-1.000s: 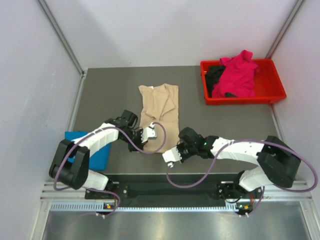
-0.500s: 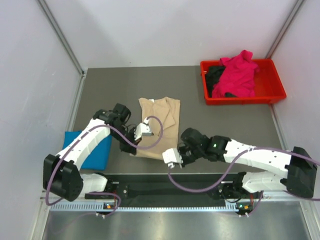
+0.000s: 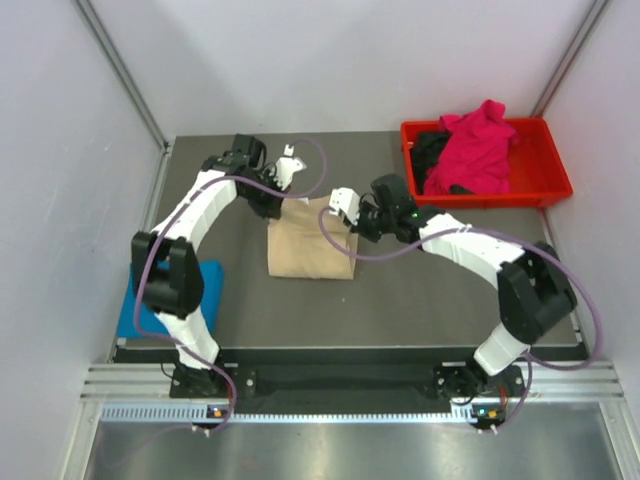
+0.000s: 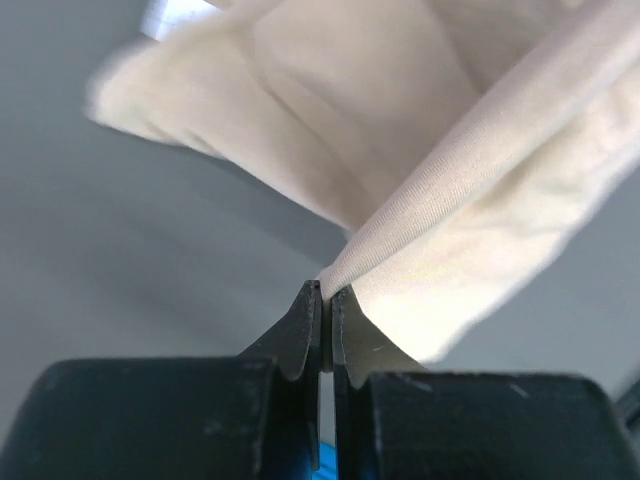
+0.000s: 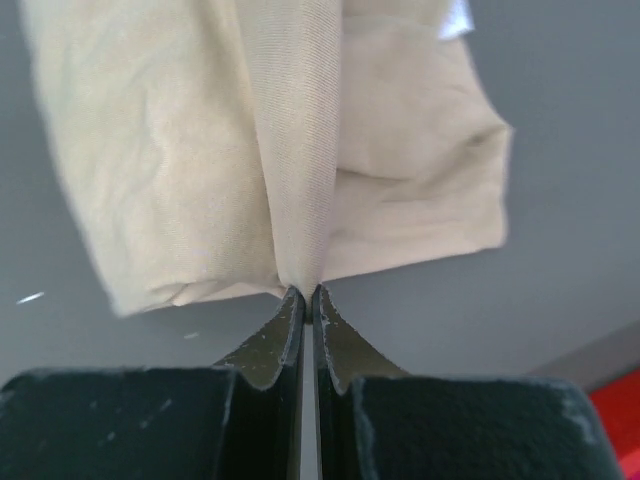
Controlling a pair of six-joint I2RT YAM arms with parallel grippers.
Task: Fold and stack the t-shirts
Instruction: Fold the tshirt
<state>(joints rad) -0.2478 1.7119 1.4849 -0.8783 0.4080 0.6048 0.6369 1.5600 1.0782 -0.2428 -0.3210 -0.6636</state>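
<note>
Both arms stretch toward the upper middle of the top view. The left gripper (image 4: 322, 300) and right gripper (image 5: 305, 293) each clamp a taut ridge of the beige-tan t-shirt (image 3: 310, 250), a soft, fine-knit, roughly rectangular fold lying mid-frame on the grey table (image 3: 430, 300).

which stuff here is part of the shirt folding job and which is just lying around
Part of the job: beige t-shirt, blue t-shirt, pink t-shirt, black t-shirt.
Just there: red tray, which holds the pink and black ones; table.
</note>
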